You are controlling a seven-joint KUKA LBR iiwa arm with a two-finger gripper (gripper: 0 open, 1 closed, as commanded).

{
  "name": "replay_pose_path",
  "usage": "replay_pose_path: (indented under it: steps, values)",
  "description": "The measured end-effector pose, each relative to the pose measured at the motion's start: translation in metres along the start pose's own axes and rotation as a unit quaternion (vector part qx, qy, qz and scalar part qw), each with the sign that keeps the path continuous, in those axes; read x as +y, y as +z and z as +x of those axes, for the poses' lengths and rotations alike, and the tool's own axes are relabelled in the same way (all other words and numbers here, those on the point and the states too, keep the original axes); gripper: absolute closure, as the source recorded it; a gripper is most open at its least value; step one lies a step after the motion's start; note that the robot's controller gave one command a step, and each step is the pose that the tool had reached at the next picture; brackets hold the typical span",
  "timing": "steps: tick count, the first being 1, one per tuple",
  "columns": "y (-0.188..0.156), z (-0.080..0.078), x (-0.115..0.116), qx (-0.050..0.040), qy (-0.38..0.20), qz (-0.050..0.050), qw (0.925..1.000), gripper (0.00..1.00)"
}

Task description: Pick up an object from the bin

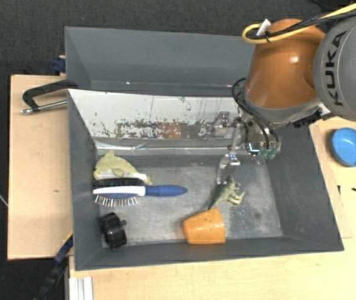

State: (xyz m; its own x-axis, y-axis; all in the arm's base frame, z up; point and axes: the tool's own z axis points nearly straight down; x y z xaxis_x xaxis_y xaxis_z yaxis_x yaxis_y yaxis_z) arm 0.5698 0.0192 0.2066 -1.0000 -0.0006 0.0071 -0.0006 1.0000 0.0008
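Your arm (346, 49) comes in from the upper right, with its grey link lying across the right-hand corner of the bin (165, 61). The orange wrist cover (284, 64) bulges out over the back wall. Below that cover the wrist turns downward and slightly to the left. This leaves the gripper (231, 162) hanging inside the bin, over the right half of the floor and near the foot of the back wall.

Directly beneath its tip lies a small green and pale toy figure (228, 194), stretched out on the floor with its dark, thin end pointing down and to the left. The tip is close to the other end. You cannot tell from this angle whether they touch, how wide the gripper stands, or whether it has hold of anything.

Just below and to the left of the toy, an orange cup-shaped piece (204, 227) lies on its side close to the front wall. It is near the toy, with no gap to be seen between them.

The other things sit well away on the left half of the floor:
- A brush (134, 192) with white bristles, its blue handle pointing right.
- A pale yellow crumpled thing (116, 165) touching the brush's upper edge.
- A black round piece (112, 230) in the front left corner.
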Motion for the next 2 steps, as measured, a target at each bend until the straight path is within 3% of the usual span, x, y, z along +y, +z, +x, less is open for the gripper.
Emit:
replay_pose_path:
  steps: [1,2]
  values:
    - [0.1350,0.0232,0.0367,-0.0068,0.078,-0.001,0.9970,0.00]
    - [0.1319,0.0211,0.0368,-0.0095,0.077,-0.002,0.9970,1.00]
